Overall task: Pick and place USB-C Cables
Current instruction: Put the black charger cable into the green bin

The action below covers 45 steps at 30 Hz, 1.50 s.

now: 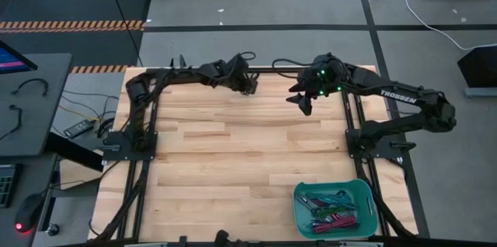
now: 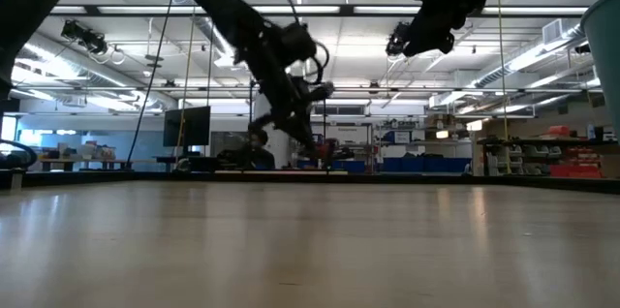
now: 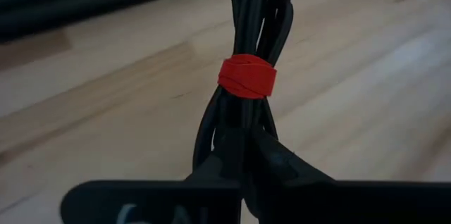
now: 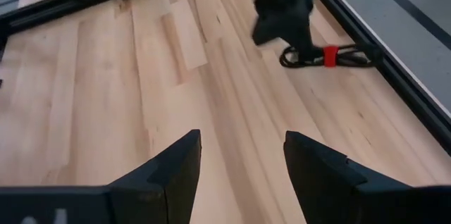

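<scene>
The left gripper (image 3: 243,155) is clamped onto one end of a black USB-C cable (image 3: 246,55) bound with a red band (image 3: 246,76), held above the wooden table (image 1: 233,169) at its far edge. The right gripper (image 4: 239,164) hovers nearby, fingers spread and empty. Other bundled cables (image 1: 332,210) fill a teal bin (image 1: 298,208) at the near right corner, well apart.

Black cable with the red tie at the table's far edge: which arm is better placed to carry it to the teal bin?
Left. The left gripper is already shut on the black cable; the right gripper hangs open and empty, though nearer the teal bin.
</scene>
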Each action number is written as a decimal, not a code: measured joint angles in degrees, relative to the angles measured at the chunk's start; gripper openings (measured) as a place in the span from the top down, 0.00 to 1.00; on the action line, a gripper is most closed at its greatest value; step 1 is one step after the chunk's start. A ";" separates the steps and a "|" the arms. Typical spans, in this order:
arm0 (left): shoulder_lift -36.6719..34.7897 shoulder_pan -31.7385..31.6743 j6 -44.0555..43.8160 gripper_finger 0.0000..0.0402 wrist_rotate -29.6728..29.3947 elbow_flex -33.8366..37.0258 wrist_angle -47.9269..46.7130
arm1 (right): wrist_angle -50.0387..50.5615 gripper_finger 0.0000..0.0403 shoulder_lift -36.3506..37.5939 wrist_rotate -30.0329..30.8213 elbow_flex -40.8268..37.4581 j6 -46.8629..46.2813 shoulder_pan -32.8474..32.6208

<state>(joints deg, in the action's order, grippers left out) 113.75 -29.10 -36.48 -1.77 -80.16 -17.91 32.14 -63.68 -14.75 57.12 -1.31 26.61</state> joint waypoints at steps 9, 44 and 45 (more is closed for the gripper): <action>-14.11 11.56 -4.19 0.97 -9.41 -0.07 -5.32 | 4.33 0.48 0.00 -4.23 0.01 5.97 4.30; -25.55 32.66 8.17 0.97 -13.76 0.00 14.94 | -14.37 0.52 12.37 -25.71 0.01 -25.61 -4.28; -24.93 33.43 7.65 0.97 -13.65 0.02 15.03 | -10.65 0.53 14.38 -22.98 0.01 -25.34 -5.06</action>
<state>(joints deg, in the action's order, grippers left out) 88.82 4.32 -28.84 -15.42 -80.14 -2.89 21.49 -49.30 -37.72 57.12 -26.64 21.55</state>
